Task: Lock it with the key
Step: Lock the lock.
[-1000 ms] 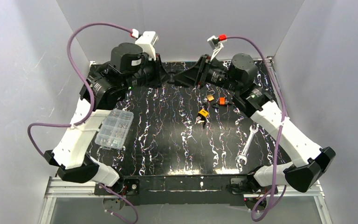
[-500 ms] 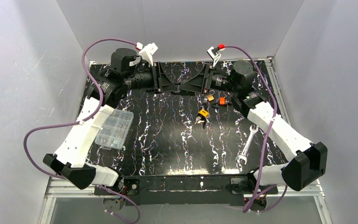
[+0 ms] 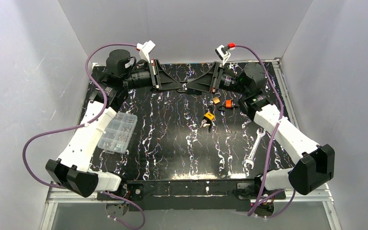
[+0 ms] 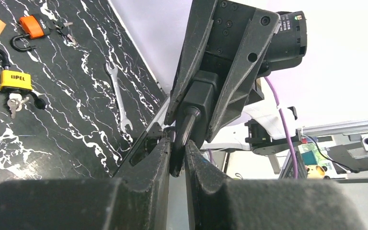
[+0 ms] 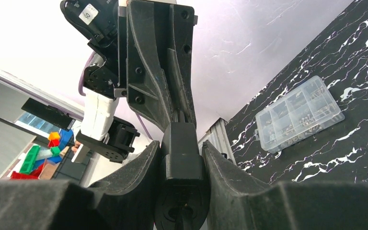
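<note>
The two arms meet nose to nose at the 12 o'clock edge of the table (image 3: 172, 143), lifted off its surface. The right gripper (image 3: 192, 88) is clamped on a black lock (image 5: 180, 139), its fingers pressed against both flat sides so the body cannot twist. The left gripper (image 3: 180, 88) faces it, pinched tight on the lock's shackle. Its far end runs into the lock body, though I cannot tell how deep it sits.

Holding both parts in the air makes sense: one hand braces the lock and the other holds its shackle. The step in hand looks like handling the lock's shackle and body.

The rest lies untouched on the table:
- A yellow padlock (image 3: 209, 116) with keys hanging from it is near the centre, toward 1 o'clock.
- An orange padlock (image 3: 228, 103) and a brass padlock (image 3: 216, 100) are just beyond it.
- A wrench (image 3: 252, 151) is at 4 o'clock.
- A plastic box (image 3: 118, 132) of small parts is at 9 o'clock.

The risk is poor alignment — a shackle moved off-axis could bind or slip from the pinch.
</note>
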You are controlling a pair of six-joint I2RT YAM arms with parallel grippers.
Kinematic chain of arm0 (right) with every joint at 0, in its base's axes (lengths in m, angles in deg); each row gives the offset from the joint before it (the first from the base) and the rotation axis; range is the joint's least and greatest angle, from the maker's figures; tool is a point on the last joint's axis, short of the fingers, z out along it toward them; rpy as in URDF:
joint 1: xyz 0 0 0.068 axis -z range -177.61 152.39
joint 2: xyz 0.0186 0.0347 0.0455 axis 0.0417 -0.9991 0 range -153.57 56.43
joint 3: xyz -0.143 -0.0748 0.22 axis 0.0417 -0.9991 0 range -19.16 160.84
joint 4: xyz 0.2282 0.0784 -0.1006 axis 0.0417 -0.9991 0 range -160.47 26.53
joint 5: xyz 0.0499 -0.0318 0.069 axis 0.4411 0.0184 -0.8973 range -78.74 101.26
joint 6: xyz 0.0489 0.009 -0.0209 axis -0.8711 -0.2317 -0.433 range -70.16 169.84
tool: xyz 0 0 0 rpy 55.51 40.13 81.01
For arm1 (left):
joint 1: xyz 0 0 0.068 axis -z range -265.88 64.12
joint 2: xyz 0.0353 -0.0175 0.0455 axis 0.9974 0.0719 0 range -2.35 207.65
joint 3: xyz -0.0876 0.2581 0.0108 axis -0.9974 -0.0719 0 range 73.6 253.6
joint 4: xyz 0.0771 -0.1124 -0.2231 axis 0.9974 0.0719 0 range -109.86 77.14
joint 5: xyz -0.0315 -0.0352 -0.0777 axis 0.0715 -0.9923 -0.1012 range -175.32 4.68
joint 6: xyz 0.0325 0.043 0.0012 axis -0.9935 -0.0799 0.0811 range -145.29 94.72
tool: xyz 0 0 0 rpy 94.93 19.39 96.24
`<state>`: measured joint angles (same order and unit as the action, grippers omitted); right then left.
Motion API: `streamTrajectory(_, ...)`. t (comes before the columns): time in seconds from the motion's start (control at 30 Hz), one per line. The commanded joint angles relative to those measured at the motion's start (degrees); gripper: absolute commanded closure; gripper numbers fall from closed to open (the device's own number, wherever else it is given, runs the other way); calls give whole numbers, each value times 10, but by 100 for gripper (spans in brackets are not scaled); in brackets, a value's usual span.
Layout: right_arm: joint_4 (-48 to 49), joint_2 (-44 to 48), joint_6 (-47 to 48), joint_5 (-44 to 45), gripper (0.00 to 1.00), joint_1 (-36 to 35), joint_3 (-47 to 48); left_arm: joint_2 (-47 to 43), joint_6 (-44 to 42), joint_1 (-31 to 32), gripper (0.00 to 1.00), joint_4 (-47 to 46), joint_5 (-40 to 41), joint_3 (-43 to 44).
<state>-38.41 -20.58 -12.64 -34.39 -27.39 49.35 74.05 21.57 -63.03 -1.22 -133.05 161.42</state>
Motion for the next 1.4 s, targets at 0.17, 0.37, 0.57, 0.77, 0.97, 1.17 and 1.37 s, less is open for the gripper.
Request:
streamTrajectory(0.17,9,14,22,-47,28,22,-33,-55,34,-21,100,-104,-34,-2)
streamTrajectory(0.37,70,38,-14,-71,20,62,-68,-60,30,-28,100,-89,-17,11)
streamTrajectory(0.57,170,33,-77,-86,26,78,-93,-61,93,-34,100,-163,-27,-9)
streamTrajectory(0.77,227,22,-111,-93,40,77,-85,-60,152,-43,100,-227,-29,-28)
streamTrajectory(0.97,236,22,-120,-91,53,77,-76,-54,166,-47,100,-242,-34,-33)
streamTrajectory(1.17,232,16,-123,-87,56,77,-71,-47,195,-48,100,-282,-48,-45)
streamTrajectory(1.37,235,6,-129,-79,56,77,-66,-44,203,-49,100,-290,-56,-51)
